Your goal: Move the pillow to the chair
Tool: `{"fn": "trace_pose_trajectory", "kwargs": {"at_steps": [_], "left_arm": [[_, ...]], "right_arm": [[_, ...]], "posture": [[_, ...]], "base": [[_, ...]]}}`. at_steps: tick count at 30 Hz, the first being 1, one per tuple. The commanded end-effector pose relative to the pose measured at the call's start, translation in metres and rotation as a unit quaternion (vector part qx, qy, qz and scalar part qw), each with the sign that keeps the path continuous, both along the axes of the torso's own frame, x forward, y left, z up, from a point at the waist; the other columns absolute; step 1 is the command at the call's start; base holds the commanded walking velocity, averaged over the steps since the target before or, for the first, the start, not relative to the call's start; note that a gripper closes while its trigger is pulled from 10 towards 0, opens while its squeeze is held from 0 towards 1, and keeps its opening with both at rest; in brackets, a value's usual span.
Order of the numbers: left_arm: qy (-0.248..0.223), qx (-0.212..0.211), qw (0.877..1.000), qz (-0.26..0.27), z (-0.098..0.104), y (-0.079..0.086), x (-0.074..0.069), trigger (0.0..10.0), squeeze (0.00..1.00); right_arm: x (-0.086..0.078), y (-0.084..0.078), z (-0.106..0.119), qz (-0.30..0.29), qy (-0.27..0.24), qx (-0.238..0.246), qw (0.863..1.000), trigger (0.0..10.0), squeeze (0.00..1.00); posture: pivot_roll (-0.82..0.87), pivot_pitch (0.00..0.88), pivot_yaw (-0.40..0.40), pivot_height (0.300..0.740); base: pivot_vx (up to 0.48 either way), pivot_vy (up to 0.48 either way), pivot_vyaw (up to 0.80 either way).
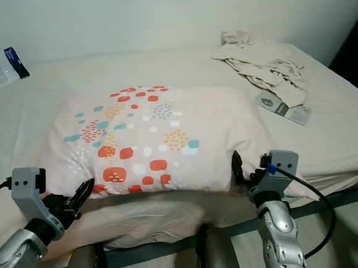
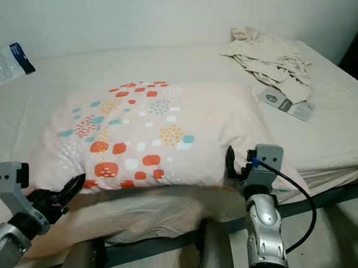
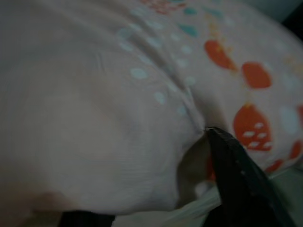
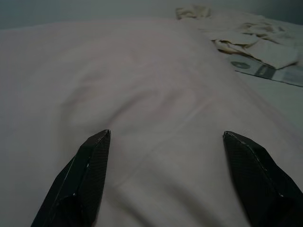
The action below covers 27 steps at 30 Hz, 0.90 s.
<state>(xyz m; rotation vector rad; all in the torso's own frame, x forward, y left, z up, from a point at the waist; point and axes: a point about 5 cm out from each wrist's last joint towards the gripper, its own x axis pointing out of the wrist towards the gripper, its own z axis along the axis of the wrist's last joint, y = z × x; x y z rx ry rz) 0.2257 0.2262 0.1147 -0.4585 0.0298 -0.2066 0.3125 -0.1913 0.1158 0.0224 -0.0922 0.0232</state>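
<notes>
A pale pink pillow with orange, teal and white spots lies across the bed's near edge. My left gripper is at its near left corner. In the left wrist view the left gripper is open with pillow fabric bulging between its fingers, and one black finger lies along the spotted side. My right gripper is at the pillow's near right corner. In the right wrist view the right gripper is open, with the pillow's plain side just ahead of both fingertips.
The bed's cream sheet stretches back to a white wall. Crumpled beige clothes and a flat grey packet lie at the far right, a white and blue bag at the far left. A dark bed rail runs below the mattress.
</notes>
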Motion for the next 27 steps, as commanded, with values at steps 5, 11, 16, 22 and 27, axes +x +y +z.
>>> {"fn": "trace_pose_trajectory", "kwargs": {"at_steps": [5, 11, 16, 22, 27], "left_arm": [[-0.037, -0.104, 0.994, -0.017, 0.021, 0.015, -0.002, 10.0, 1.00], [-0.008, 0.104, 0.991, 0.081, 0.016, 0.061, -0.007, 10.0, 1.00], [-0.021, 0.200, 0.953, 0.226, 0.028, 0.093, -0.006, 10.0, 1.00], [-0.031, 0.248, 0.893, 0.374, 0.039, 0.117, -0.018, 10.0, 0.00], [-0.039, 0.203, 0.932, 0.299, 0.032, 0.095, 0.003, 10.0, 0.00]], "right_arm": [[-0.002, 0.008, -0.007, 0.016, 0.009, 0.002, 1.000, 10.0, 0.00], [-0.004, 0.005, -0.009, 0.017, 0.012, -0.001, 1.000, 10.0, 0.00], [-0.004, 0.005, -0.011, 0.019, 0.019, -0.003, 1.000, 10.0, 0.00], [-0.003, 0.006, -0.012, 0.019, 0.022, -0.003, 1.000, 10.0, 0.00], [0.000, 0.006, -0.012, 0.020, 0.023, 0.001, 1.000, 10.0, 0.00]], "posture": [[-0.04, 0.153, -0.002, 0.543], [-0.04, 0.149, -0.013, 0.543], [-0.03, 0.143, -0.018, 0.543], [-0.03, 0.129, -0.020, 0.543], [-0.02, 0.122, -0.029, 0.543]], "base": [[0.000, 0.000, 0.00], [0.000, 0.000, 0.00], [0.000, 0.000, 0.00], [0.000, 0.000, 0.00], [0.000, 0.000, 0.00]]}}
